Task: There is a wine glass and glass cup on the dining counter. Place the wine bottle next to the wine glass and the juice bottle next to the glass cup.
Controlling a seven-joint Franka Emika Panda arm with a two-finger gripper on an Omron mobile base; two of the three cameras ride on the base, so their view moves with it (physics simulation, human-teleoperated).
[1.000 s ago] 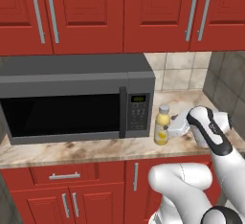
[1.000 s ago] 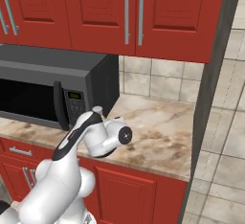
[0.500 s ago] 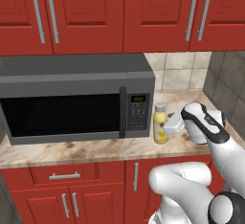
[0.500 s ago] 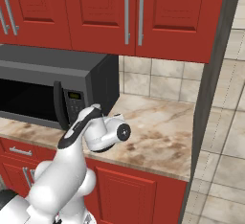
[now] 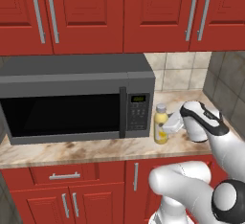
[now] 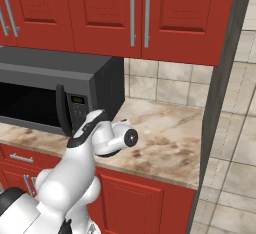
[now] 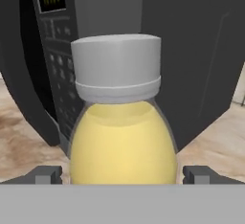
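Note:
The juice bottle (image 5: 160, 132), yellow with a pale cap, stands on the kitchen counter just right of the microwave. My gripper (image 5: 169, 123) reaches it from the right at body height. In the hand view the juice bottle (image 7: 122, 141) sits centred and very close. The gripper (image 7: 123, 176) is open, with one fingertip (image 7: 48, 174) on each side of the bottle's body and a small gap on either side. In the right base view my arm hides the bottle. The wine bottle, wine glass, glass cup and dining counter are out of view.
A dark grey microwave (image 5: 72, 98) stands close on the bottle's left, also seen as the microwave (image 6: 50, 98). Red wall cabinets (image 5: 119, 12) hang overhead. The marbled counter (image 6: 165, 138) runs right to a tiled wall, with red base cabinets (image 5: 67, 194) below.
My hand has moved left along the counter toward the juice bottle, and its fingers now stand on either side of it. The bottle has moved slightly.

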